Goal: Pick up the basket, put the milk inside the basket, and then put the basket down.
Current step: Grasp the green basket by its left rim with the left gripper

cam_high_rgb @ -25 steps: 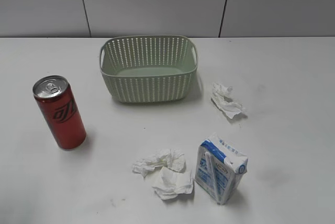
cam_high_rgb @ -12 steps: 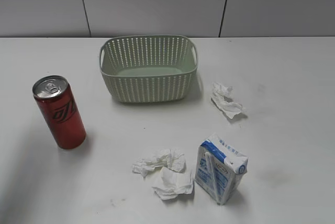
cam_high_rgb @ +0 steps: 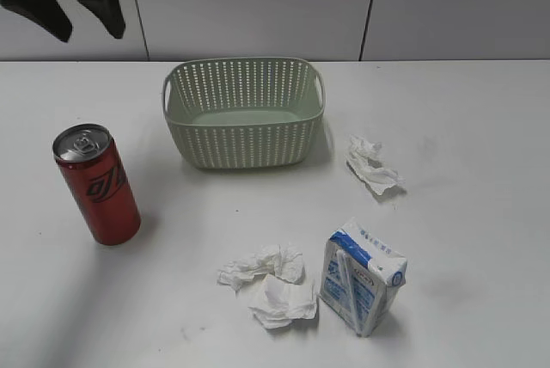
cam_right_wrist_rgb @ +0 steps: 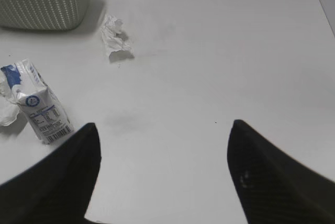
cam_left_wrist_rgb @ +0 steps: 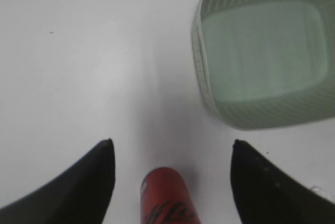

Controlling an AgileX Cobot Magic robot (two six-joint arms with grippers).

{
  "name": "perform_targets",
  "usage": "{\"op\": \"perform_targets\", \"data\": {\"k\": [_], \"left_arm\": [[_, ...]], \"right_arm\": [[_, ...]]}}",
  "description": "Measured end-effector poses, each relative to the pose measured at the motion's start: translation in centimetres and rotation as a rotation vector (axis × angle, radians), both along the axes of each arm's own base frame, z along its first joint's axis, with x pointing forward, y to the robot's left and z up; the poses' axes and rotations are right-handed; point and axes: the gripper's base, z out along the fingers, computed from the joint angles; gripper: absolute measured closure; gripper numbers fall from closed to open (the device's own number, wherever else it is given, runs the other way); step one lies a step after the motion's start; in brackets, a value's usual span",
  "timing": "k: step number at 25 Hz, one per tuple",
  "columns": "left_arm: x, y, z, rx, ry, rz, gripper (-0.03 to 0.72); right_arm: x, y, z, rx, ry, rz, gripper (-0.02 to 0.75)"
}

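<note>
The pale sage-green basket (cam_high_rgb: 244, 113) stands empty on the white table at the back centre. It also shows in the left wrist view (cam_left_wrist_rgb: 264, 51) and at the top left of the right wrist view (cam_right_wrist_rgb: 44, 1). The white and blue milk carton (cam_high_rgb: 361, 275) stands upright at the front right; it shows in the right wrist view (cam_right_wrist_rgb: 36, 102) too. My left gripper (cam_high_rgb: 82, 11) (cam_left_wrist_rgb: 172, 145) is open and empty, high above the table at the upper left, left of the basket. My right gripper (cam_right_wrist_rgb: 163, 127) is open and empty over bare table, right of the milk.
A red soda can (cam_high_rgb: 96, 184) stands at the left and shows below the left jaws (cam_left_wrist_rgb: 166, 195). Crumpled tissues (cam_high_rgb: 371, 164) lie beside the milk (cam_high_rgb: 268, 282) and right of the basket. A grey panelled wall runs behind the table.
My left gripper has come into the exterior view at the upper left; it was out of view before. The objects have not moved.
</note>
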Motion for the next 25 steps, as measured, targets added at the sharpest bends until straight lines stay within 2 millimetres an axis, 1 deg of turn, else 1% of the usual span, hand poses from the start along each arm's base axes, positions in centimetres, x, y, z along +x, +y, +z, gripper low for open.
{"op": "perform_targets", "data": {"k": [4, 8, 10, 14, 19, 25], "left_arm": [[2.3, -2.0, -2.5, 0.000, 0.041, 0.003, 0.160], [4.3, -3.4, -4.8, -0.008, 0.070, 0.038, 0.160], [5.0, -4.0, -5.7, -0.007, 0.082, 0.048, 0.160], [5.9, -5.0, -7.9, 0.006, 0.112, 0.063, 0.161], [6.6, -5.3, -11.0, 0.021, 0.168, 0.087, 0.164], [7.3, -5.6, -13.8, 0.023, 0.195, 0.099, 0.167]], "right_arm": [[0.0, 0.0, 0.0, 0.001, 0.000, 0.000, 0.167], [0.0, 0.0, 0.0, 0.001, 0.000, -0.001, 0.167], [0.0, 0.0, 0.0, 0.002, 0.000, -0.002, 0.167], [0.0, 0.0, 0.0, 0.003, 0.001, -0.003, 0.167], [0.0, 0.0, 0.0, 0.005, 0.001, -0.003, 0.167], [0.0, 0.0, 0.0, 0.005, 0.001, -0.003, 0.167]]}}
